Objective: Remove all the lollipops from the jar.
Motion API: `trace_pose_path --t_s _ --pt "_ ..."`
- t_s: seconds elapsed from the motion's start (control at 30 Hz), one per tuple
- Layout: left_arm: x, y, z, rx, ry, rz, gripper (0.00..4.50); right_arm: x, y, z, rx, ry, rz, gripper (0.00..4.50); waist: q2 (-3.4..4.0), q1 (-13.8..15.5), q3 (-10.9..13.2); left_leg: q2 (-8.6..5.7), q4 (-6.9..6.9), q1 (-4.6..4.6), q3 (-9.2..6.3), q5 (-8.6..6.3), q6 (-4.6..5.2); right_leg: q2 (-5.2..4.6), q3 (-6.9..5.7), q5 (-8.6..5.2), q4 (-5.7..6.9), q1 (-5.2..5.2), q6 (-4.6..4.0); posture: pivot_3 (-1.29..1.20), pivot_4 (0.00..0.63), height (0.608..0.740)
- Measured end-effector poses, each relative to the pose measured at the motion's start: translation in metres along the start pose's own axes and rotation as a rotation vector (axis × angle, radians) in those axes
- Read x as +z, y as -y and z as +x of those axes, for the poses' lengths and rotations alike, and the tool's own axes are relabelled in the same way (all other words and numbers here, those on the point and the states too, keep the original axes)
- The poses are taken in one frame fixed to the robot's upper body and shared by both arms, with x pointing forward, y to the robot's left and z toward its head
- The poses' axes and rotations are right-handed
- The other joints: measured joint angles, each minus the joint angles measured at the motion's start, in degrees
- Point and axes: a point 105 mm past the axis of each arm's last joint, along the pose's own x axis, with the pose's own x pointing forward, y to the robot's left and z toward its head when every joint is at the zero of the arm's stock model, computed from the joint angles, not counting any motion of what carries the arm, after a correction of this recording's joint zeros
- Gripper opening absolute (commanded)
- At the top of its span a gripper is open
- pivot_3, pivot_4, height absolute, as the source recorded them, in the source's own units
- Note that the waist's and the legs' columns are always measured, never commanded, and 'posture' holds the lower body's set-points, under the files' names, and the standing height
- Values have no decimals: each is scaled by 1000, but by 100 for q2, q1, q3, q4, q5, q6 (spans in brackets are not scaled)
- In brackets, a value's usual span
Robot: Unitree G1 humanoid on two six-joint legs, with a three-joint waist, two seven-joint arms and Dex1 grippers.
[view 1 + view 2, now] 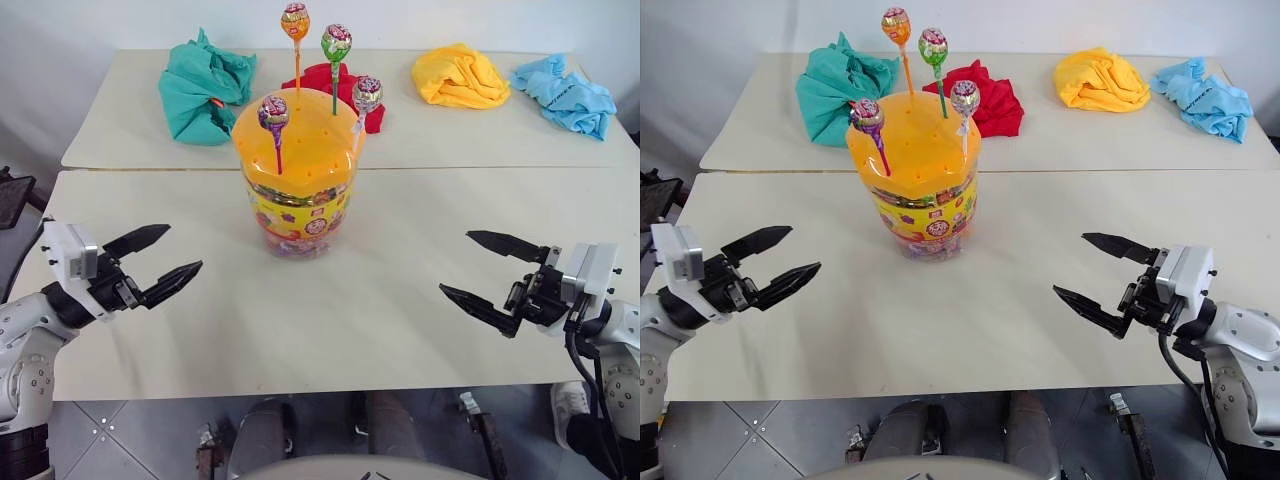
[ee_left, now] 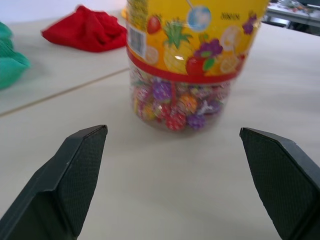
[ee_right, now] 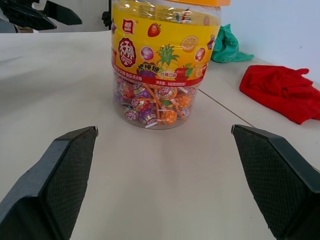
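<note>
Jar: one, upright near the middle of the front surface, just this side of the seam between the two surfaces; clear tub, yellow fruit label, orange domed lid with small holes; many wrapped candies lie loose in the bottom.
Lollipops: four, all standing in the lid, sticks down, heads up.
- purple lollipop: front left of the lid, lowest head.
- orange lollipop: at the back, tallest.
- green lollipop: just right of the orange one.
- white-stick lollipop: at the right edge of the lid.
Cloths: four bundles on the far surface — teal cloth at left, red cloth behind the jar, yellow cloth to the right, blue cloth farthest right.
Left gripper: one, over the front left of the surface, fingers spread wide, nothing between them, pointing toward the jar, well apart from it.
Right gripper: one, over the front right — fingers spread wide, empty, pointing toward the jar, well apart from it.
Surfaces: two, pale, set one behind the other.
</note>
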Motion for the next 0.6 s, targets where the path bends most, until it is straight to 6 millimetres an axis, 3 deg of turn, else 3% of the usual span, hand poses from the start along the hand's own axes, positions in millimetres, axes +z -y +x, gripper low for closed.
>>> trace_pose_path --t_s 0.1,0.17,0.23,0.33,0.4,0.6 --pt "0 -2 0 -23 4 5 4500 -4 -5 -3 11 -15 12 4482 0 16 0 0 1 -2 1 -1 -1 0 -1 0 -1 0 0 0 150 740" --pt "13 -3 6 -68 58 -32 4500 4 -9 -4 -7 36 30 4482 0 57 1 1 10 -9 -1 -1 -1 0 -2 0 0 -1 0 0 150 740" --pt "41 -2 15 -142 152 -74 4500 28 -11 -2 -29 150 10 4482 0 90 1 2 19 -10 -5 -1 -1 -1 2 0 7 -1 0 0 150 740" --pt "100 8 26 -307 295 -118 4500 71 -13 2 -59 292 -30 4482 -2 118 0 0 22 -3 -5 -2 0 -2 14 2 14 1 3 0 150 740" --pt "121 19 36 -404 312 -72 4500 88 -20 6 -43 346 -61 4482 2 128 -1 -5 18 3 -2 -6 -2 0 16 2 18 1 3 0 150 740" --pt "124 34 74 -531 258 -24 4500 91 -35 19 16 342 -93 4482 0 135 0 -5 23 -7 21 -7 -3 11 14 1 7 1 3 0 150 740"
